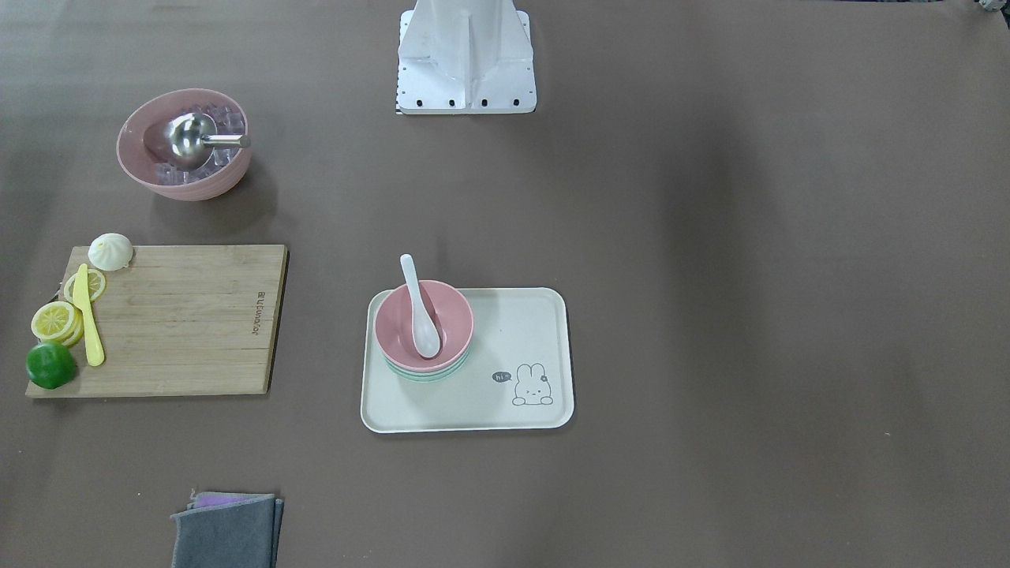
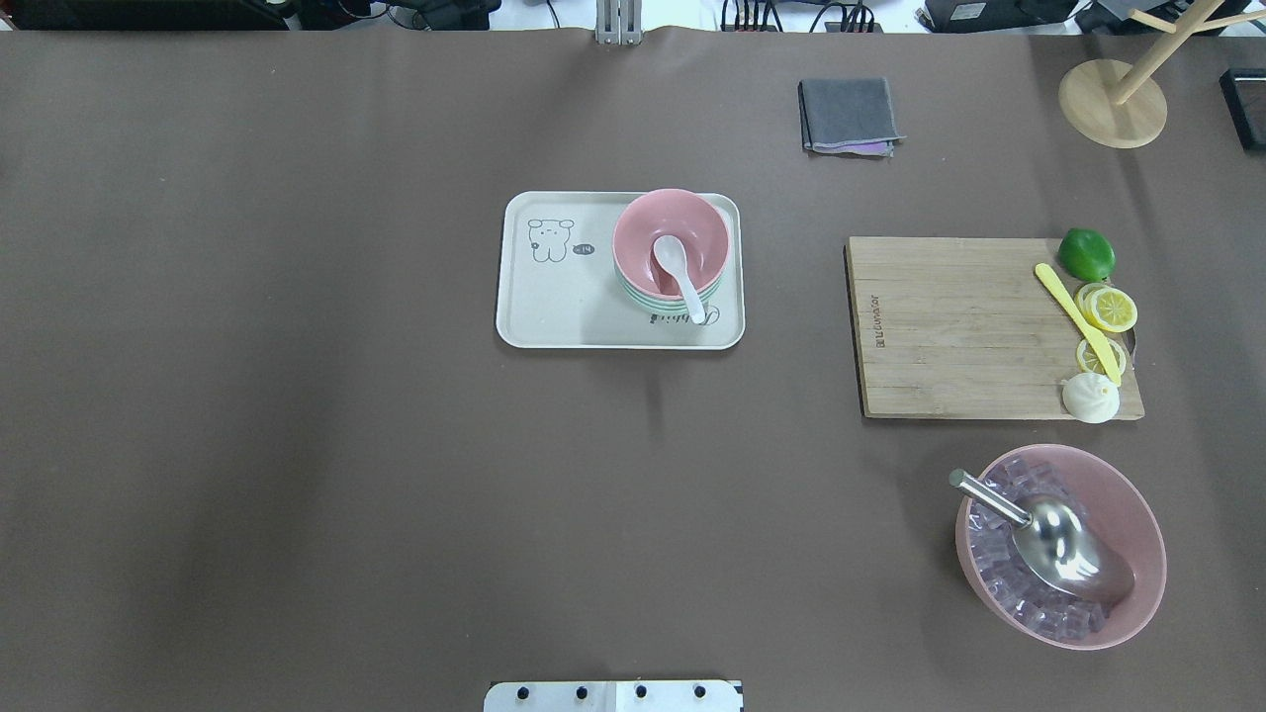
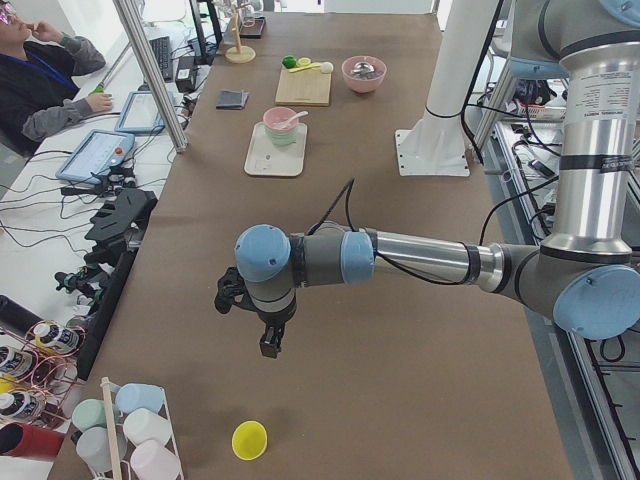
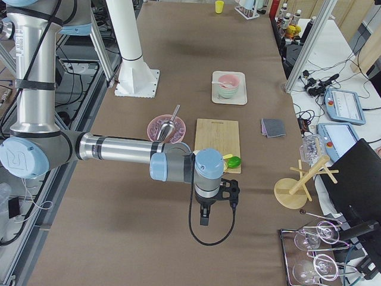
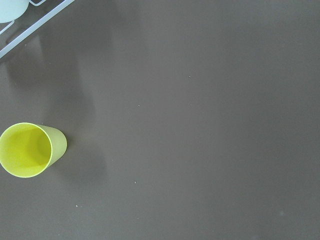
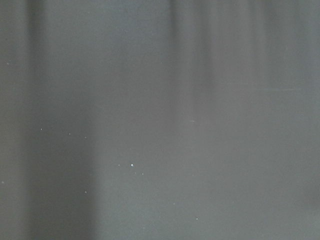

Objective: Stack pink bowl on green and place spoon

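Observation:
A small pink bowl (image 1: pixel 442 312) (image 2: pixel 692 225) sits stacked on a green bowl (image 1: pixel 426 375) (image 2: pixel 639 300) on the white rabbit tray (image 1: pixel 505 394) (image 2: pixel 554 307). A white spoon (image 1: pixel 418 308) (image 2: pixel 678 272) lies in the pink bowl, its handle over the rim. Both arms are far from the tray. My left gripper (image 3: pixel 270 345) shows only in the exterior left view, above bare table near a yellow cup (image 3: pixel 249 439) (image 5: pixel 30 150). My right gripper (image 4: pixel 204 217) shows only in the exterior right view, past the cutting board. I cannot tell whether either is open or shut.
A wooden cutting board (image 2: pixel 959 326) holds a lime, lemon slices, a yellow knife and a bun. A large pink bowl (image 2: pixel 1137 534) holds ice and a metal scoop. A folded grey cloth (image 2: pixel 849 114) and a wooden stand (image 2: pixel 1113 99) lie at the far edge.

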`<control>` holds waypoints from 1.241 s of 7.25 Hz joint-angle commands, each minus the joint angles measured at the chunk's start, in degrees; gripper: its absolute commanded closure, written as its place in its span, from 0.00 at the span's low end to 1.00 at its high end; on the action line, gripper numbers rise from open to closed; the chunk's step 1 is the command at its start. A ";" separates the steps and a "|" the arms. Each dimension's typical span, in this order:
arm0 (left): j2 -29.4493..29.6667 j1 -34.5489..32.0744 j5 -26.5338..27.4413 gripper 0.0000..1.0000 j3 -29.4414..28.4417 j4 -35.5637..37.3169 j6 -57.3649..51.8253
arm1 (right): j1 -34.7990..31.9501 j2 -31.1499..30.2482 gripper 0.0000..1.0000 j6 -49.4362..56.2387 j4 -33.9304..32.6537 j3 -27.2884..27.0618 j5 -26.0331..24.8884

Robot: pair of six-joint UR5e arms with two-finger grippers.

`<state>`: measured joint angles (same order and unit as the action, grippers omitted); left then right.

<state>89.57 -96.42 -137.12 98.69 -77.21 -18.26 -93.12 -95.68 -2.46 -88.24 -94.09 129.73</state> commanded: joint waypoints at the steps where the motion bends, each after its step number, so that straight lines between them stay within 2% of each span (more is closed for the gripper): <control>1: -0.01 0.00 -0.16 0.01 0.11 -0.05 -0.02 | -0.04 -0.99 0.00 -3.96 0.00 -2.84 2.44; 5: -0.53 0.00 -0.08 0.01 0.27 -0.05 0.15 | 0.05 -0.91 0.00 -4.05 -1.75 -4.43 7.19; 7: -1.06 0.00 0.28 0.01 0.45 -0.14 0.06 | 0.49 -1.00 0.00 -4.14 -7.10 -8.98 7.20; 9: -1.15 0.00 0.28 0.01 0.36 -0.14 0.07 | 0.49 -1.00 0.00 -4.14 -8.70 -9.97 7.12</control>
<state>88.52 -96.42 -136.86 99.03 -77.33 -18.20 -92.68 -96.67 -6.59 -95.90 -103.35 136.90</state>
